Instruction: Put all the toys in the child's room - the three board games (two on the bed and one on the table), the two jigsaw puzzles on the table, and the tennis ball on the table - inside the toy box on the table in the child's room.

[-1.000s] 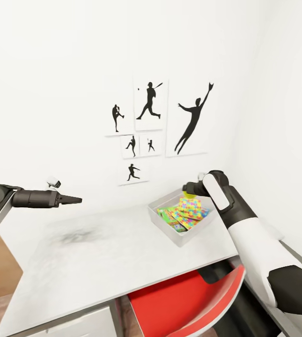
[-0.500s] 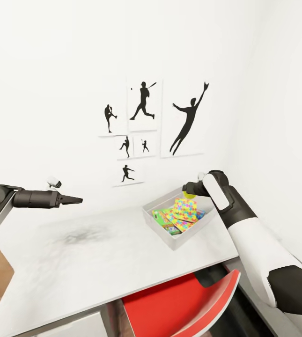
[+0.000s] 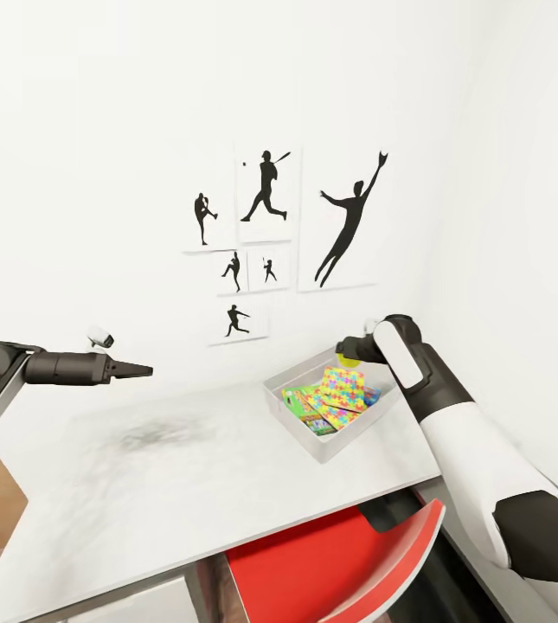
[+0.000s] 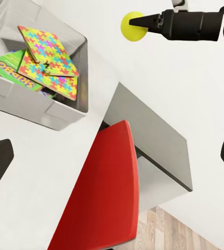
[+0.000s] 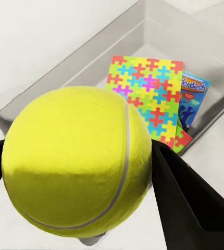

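Yellow-green tennis ball (image 5: 75, 161) above toy box (image 5: 49, 88) rim

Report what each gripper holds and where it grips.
The right gripper pinches the tennis ball across its middle, above the toy box. The left gripper holds nothing.

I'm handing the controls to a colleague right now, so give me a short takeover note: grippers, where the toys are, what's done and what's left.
Right gripper: shut on the tennis ball, held above the toy box.
Left gripper: empty, open, hovering over the table.
In the toy box: two jigsaw puzzles lying on board games; two printed boxes show, and I cannot tell if a third is underneath.
Done: puzzles and at least two games boxed.
Left: release the ball into the toy box, then check the game count.
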Robot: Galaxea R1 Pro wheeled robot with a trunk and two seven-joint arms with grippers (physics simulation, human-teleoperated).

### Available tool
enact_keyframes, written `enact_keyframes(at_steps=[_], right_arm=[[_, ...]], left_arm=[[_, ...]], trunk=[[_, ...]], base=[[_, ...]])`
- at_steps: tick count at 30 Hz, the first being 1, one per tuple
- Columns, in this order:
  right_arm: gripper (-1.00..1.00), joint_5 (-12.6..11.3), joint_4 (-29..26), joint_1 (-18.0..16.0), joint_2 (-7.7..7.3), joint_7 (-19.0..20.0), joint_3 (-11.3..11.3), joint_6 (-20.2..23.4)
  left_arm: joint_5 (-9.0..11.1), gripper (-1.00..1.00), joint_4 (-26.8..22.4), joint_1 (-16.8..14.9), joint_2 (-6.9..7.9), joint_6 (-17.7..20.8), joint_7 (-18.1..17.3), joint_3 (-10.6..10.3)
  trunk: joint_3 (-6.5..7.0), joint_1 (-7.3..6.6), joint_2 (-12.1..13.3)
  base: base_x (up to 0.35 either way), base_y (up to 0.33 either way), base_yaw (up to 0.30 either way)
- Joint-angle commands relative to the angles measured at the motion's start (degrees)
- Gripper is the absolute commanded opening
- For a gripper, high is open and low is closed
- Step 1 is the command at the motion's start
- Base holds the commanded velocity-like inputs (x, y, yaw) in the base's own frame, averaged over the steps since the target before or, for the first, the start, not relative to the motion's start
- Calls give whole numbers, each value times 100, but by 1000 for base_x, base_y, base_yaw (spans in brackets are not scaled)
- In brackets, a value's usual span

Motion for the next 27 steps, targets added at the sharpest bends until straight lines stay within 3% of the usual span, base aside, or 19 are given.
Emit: enact_keyframes(at_steps=[1, 16, 20, 24, 27], right_arm=[[-100, -73, -1, -7, -5, -72, 20, 4], [-100, -96, 24, -7, -4, -72, 4, 219], [-100, -92, 12, -7, 20, -70, 1, 203], [-100, -84, 26, -7, 30, -68, 1, 186], [-100, -77, 33, -7, 27, -67, 3, 180]], left_arm=[[25, 100, 1, -9, 6, 61, -13, -25], [67, 100, -8, -12, -30, 152, -30, 16], [69, 100, -44, -37, -163, 298, -49, 44], [58, 100, -53, -64, -392, 510, -47, 339], [55, 100, -55, -68, -456, 545, -44, 556]], trunk=[[-14, 4, -14], [-14, 4, -14], [-14, 4, -14], [-17, 4, -14], [-30, 4, -14]], base=[[0, 0, 0], [0, 0, 0], [0, 0, 0], [0, 0, 0], [0, 0, 0]])
